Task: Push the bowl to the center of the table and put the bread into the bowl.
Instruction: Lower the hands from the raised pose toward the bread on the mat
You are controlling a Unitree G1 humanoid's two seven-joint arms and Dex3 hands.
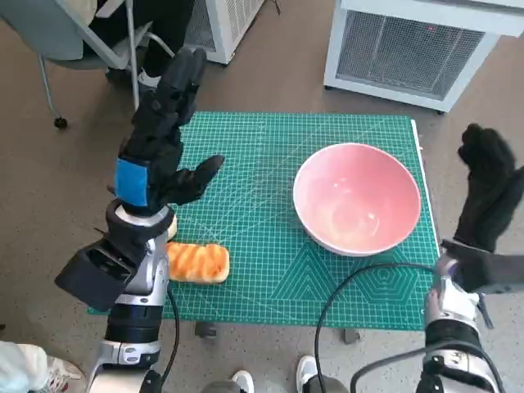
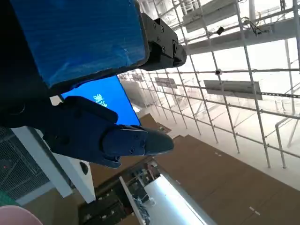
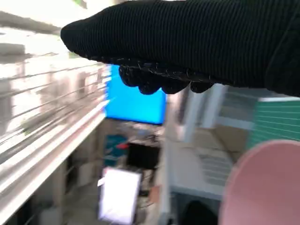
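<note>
pink bowl [image 1: 357, 198] is sitting on the right part of the green-matted desk [image 1: 270, 278], empty. bread [image 1: 197, 262] is lying near the front left edge. left robot hand [image 1: 164, 139] is hovering raised, fingers spread, holding nothing. right robot hand [image 1: 488, 196] is hanging off the right edge, fingers apart, empty.

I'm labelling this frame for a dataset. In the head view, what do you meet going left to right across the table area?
Left hand → bread → bowl → right hand
</note>
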